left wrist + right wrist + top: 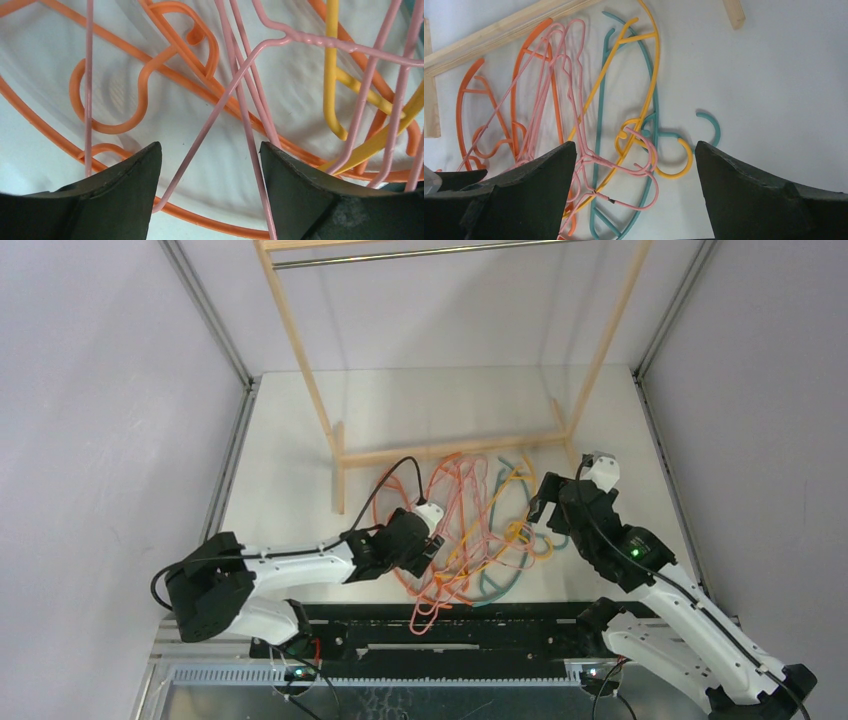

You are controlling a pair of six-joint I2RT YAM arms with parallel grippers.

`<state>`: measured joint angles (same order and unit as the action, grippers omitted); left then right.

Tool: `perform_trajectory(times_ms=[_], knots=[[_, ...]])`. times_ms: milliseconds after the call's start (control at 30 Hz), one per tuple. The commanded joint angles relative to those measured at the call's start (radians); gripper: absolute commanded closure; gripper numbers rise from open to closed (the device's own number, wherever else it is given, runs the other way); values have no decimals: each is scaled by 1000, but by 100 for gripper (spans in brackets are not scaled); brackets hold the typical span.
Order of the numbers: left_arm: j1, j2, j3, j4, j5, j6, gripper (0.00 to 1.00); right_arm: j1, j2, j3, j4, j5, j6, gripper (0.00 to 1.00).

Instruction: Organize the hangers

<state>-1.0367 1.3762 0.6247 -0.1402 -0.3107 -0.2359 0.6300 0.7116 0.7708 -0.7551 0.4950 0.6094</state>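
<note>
The hangers lie in a tangled pile on the table in front of the rack. They are pale pink, orange, yellow-orange and teal. My left gripper is open at the pile's left side. In the left wrist view it is very low, with two pink wires crossing between its fingers, not clamped. My right gripper is open and empty above the pile's right side. In the right wrist view pink hooks and the yellow hook lie below it.
The tall wooden rack's base bar lies just behind the pile, with its uprights at both ends and the metal rod high above. The bar also shows in the right wrist view. Enclosure walls stand left and right.
</note>
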Motion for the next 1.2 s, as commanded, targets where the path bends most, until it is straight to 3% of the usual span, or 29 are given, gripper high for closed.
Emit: perform_trajectory(times_ms=[0,200,700,1167], knots=[[-5,-95,59,-29,11,29,23,1,-12,-5,0,18,17,4],[0,-195,81,-84,26,49,22,1,-14,-24,18,11,30,4],[108,-133,3,-40,104,60,25,3,-15,-32,11,-7,54,6],[110,-76,-31,-12,122,10,30,1,-47,-37,-31,23,73,4]])
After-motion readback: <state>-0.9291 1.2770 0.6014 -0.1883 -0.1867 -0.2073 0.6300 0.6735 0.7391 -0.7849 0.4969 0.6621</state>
